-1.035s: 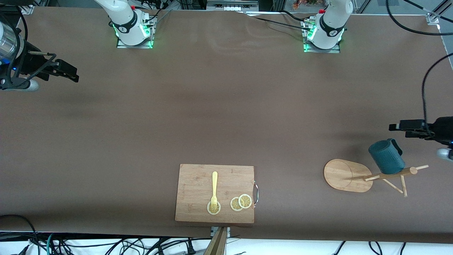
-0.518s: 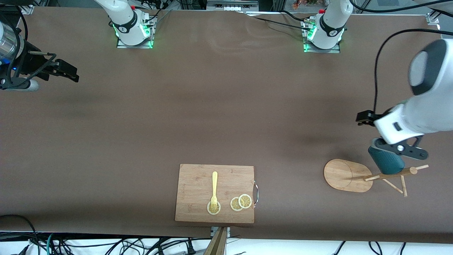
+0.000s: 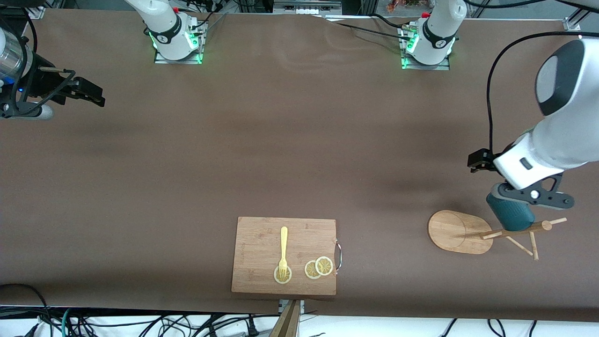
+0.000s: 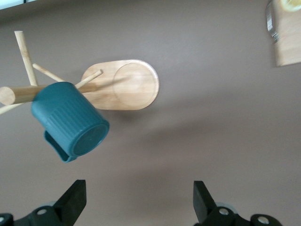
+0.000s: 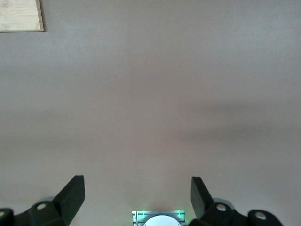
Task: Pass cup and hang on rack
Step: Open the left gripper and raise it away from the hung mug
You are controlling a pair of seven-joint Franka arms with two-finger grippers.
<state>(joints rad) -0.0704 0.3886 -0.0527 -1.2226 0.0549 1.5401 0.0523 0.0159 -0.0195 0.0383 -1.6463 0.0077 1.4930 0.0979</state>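
Observation:
The dark teal cup [image 3: 512,216] hangs on the bamboo rack [image 3: 456,231], up by the top of its post, with its bottom turned outward. The rack stands toward the left arm's end of the table. In the left wrist view the cup [image 4: 70,122] sits against the post and pegs above the rack's oval base [image 4: 122,84]. My left gripper [image 3: 478,161] is open and empty, in the air beside the cup, apart from it; its fingers [image 4: 75,200] frame bare table. My right gripper [image 3: 91,96] is open and empty and waits at the right arm's end.
A rectangular bamboo cutting board [image 3: 262,238] lies near the front edge with a yellow fork [image 3: 283,250] and lemon slices [image 3: 318,267] on it. Its corners show in the left wrist view [image 4: 287,42] and the right wrist view [image 5: 19,14]. The arm bases [image 3: 175,42] stand at the back.
The left arm has swung in from the table's end and now hangs over the cup, its gripper shifted toward the table's middle. The cup stays on the rack. The right arm has not moved.

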